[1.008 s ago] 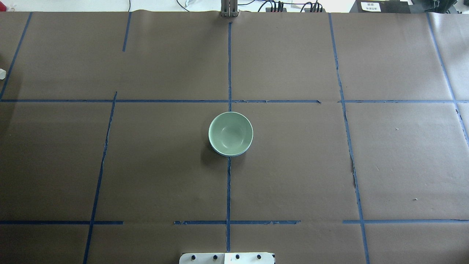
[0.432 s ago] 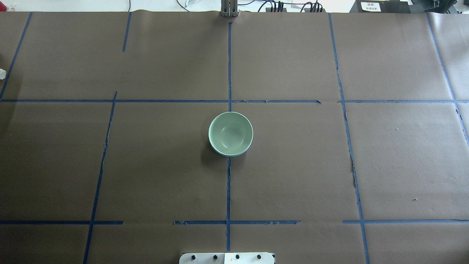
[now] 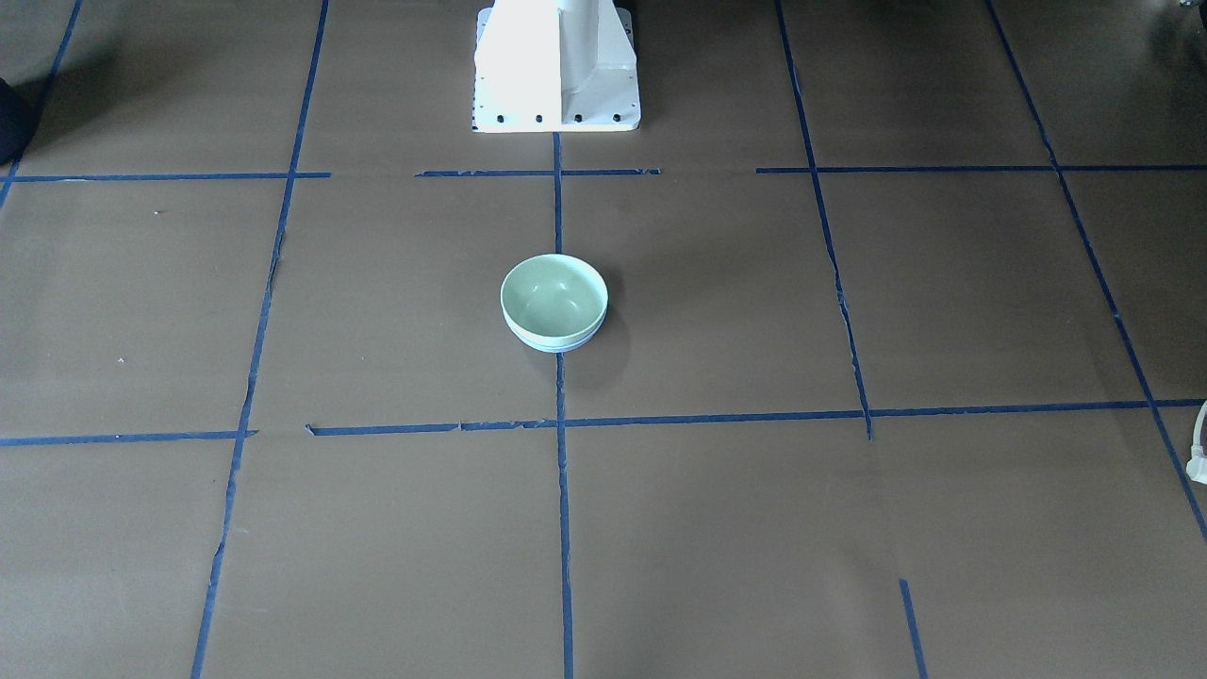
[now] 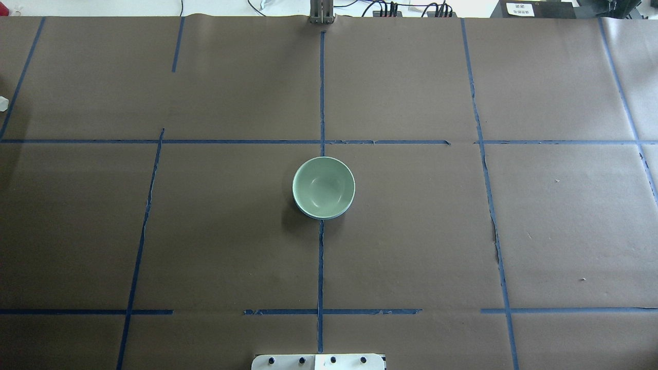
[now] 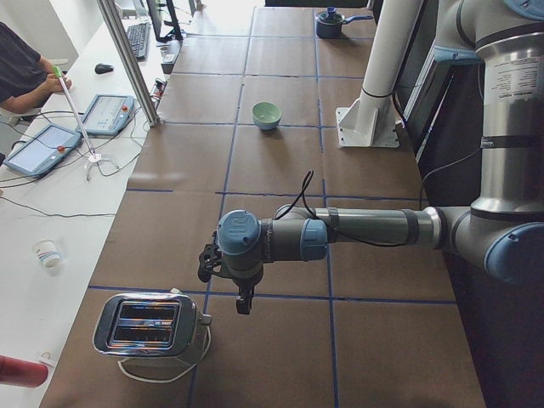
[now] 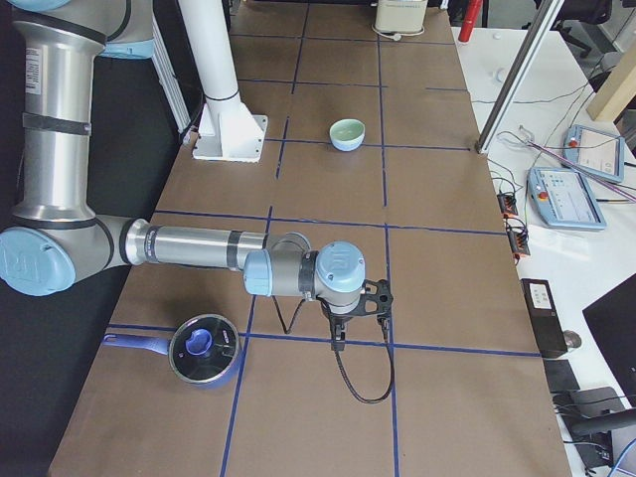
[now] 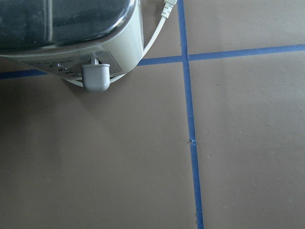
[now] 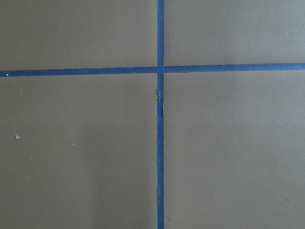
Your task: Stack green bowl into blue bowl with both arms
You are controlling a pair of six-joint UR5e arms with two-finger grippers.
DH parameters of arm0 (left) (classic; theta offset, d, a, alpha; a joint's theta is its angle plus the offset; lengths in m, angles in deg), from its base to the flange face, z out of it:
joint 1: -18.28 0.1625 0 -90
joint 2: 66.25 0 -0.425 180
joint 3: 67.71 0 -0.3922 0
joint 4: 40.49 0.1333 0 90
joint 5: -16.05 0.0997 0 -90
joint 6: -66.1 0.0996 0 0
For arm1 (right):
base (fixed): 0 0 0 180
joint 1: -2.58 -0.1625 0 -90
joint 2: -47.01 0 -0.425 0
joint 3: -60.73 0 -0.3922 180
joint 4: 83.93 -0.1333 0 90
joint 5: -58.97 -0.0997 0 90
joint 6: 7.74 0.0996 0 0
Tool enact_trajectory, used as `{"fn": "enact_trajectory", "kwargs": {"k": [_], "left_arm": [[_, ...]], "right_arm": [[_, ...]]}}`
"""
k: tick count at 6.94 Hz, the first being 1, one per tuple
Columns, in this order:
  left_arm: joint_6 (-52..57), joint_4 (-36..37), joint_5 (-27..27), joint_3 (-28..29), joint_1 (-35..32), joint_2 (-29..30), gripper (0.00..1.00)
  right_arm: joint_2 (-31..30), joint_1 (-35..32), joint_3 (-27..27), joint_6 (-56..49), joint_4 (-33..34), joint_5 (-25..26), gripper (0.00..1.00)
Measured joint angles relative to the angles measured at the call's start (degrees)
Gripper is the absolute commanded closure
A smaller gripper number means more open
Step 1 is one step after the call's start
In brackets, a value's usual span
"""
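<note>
Brown paper crossed by blue tape lines covered the worktop. At the middle of the near edge, on the robot's side, we saw the white pedestal.

From there both arms reached out to the ends of the worktop. The left gripper hung just beside a chrome toaster at the left end. Its wrist camera looked down on the toaster's grey lever and white cord, next to a tape crossing. The right gripper hung over a tape line at the right end, near a blue pot that stood toward the near edge. Its wrist camera showed only paper and tape. Both grippers appeared only in the side views, so we could not tell how far either was parted. Neither had a bowl.

Farther out, at the centre of the worktop and well apart from both grippers, the green bowl sat upright inside the blue bowl. Only a thin blue sliver showed under the green rim. The pair rested on the middle tape line.

Beyond them, black cables lay along the far edge.
</note>
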Motion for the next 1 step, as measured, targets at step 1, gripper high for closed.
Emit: {"fn": "enact_trajectory", "kwargs": {"k": [1], "left_arm": [[-0.33, 0.0, 0.02, -0.02, 0.0, 0.13, 0.0]], "right_arm": [[0.11, -0.03, 0.07, 0.0, -0.02, 0.0, 0.0]]}}
